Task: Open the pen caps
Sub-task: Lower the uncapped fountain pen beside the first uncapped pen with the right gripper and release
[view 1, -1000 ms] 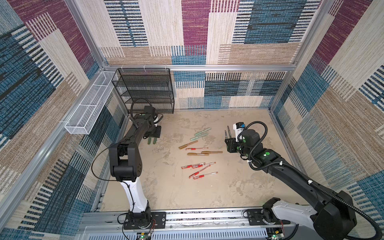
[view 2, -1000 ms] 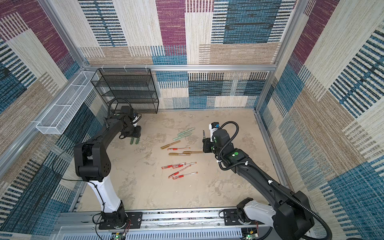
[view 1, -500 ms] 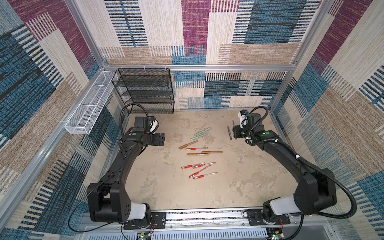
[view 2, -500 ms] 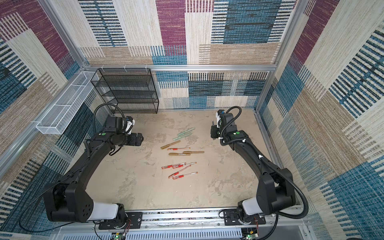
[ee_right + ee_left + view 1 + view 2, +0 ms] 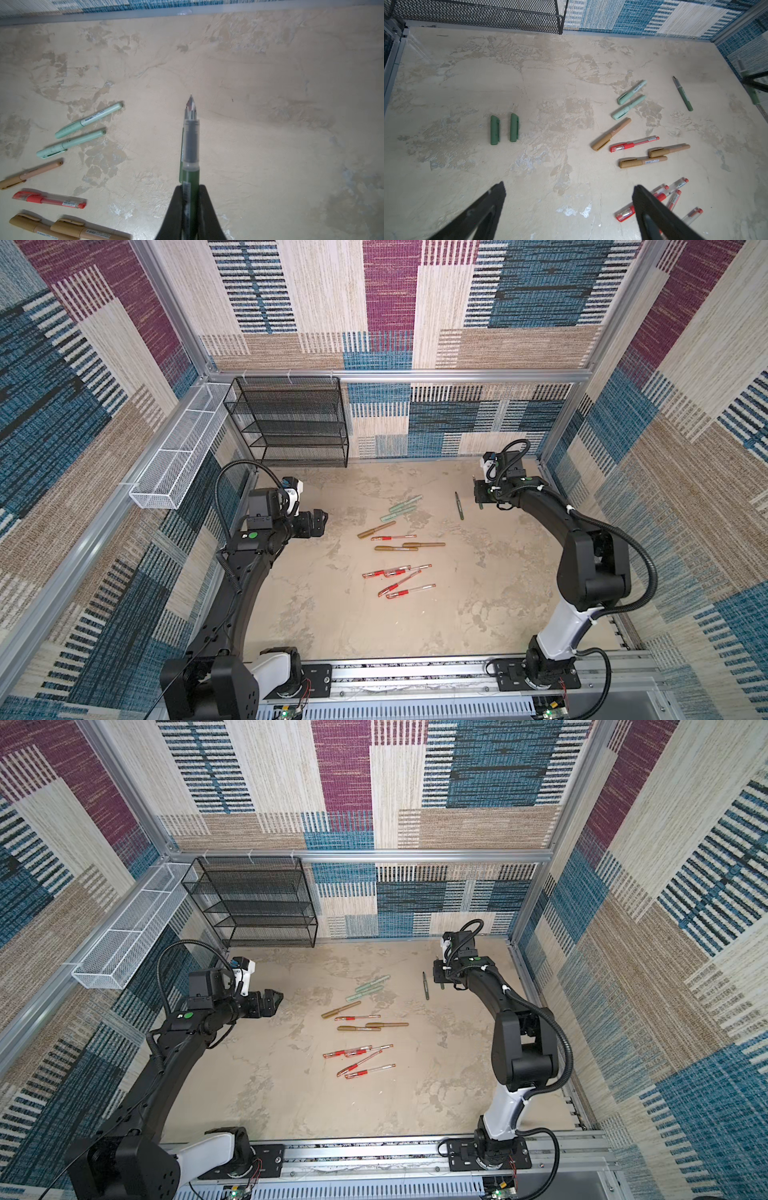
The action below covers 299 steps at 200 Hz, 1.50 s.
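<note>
Two dark green pen caps (image 5: 494, 129) (image 5: 514, 127) lie side by side, seen only in the left wrist view. My left gripper (image 5: 569, 187) (image 5: 318, 522) (image 5: 274, 1000) hovers over them, open and empty. My right gripper (image 5: 191, 188) (image 5: 480, 504) (image 5: 441, 982) at the back right is shut on a dark green pen body (image 5: 191, 145), its bare tip pointing away from the fingers. Another uncapped green pen body (image 5: 459, 506) (image 5: 426, 986) (image 5: 683, 94) lies beside it. Capped mint pens (image 5: 401, 508), gold pens (image 5: 409, 547) and red pens (image 5: 397, 580) lie mid-table.
A black mesh shelf (image 5: 291, 423) stands at the back left against the wall. A white wire basket (image 5: 178, 460) hangs on the left rail. Metal frame rails (image 5: 415, 672) border the beige table (image 5: 332, 635) at the front.
My left jaws have opened wide and that gripper has risen. My right gripper has carried the green pen body toward the back right corner.
</note>
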Each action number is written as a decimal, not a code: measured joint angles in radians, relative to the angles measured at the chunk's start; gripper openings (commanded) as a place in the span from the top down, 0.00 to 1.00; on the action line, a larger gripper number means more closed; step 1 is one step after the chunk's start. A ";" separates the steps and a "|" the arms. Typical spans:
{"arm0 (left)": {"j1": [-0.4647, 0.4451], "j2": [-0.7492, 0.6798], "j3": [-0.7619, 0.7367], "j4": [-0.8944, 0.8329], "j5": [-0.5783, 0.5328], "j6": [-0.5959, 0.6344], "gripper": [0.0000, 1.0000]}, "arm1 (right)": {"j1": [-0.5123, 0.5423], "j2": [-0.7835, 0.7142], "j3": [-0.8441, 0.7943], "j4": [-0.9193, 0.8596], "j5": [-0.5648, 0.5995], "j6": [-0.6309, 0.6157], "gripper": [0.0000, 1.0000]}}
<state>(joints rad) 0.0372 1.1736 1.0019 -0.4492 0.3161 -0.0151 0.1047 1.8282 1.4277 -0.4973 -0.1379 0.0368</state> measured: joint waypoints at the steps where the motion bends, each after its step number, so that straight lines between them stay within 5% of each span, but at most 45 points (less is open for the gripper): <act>1: 0.000 0.000 0.000 0.000 0.001 -0.001 0.01 | 0.000 0.003 0.001 0.000 0.000 -0.001 0.96; 115: 0.019 -0.001 -0.005 0.011 -0.003 -0.001 0.01 | -0.018 0.333 0.209 -0.045 -0.044 -0.011 0.95; 237: 0.021 0.002 -0.005 0.012 -0.025 -0.001 0.01 | -0.019 0.340 0.159 -0.016 -0.064 0.012 0.74; 299: 0.021 -0.003 -0.008 0.019 -0.024 -0.008 0.01 | -0.019 0.310 0.182 -0.070 -0.071 0.015 0.72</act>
<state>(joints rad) 0.0586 1.1706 0.9943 -0.4297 0.2916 -0.0235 0.0856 2.1384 1.6100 -0.5674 -0.2092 0.0517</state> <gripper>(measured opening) 0.991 0.277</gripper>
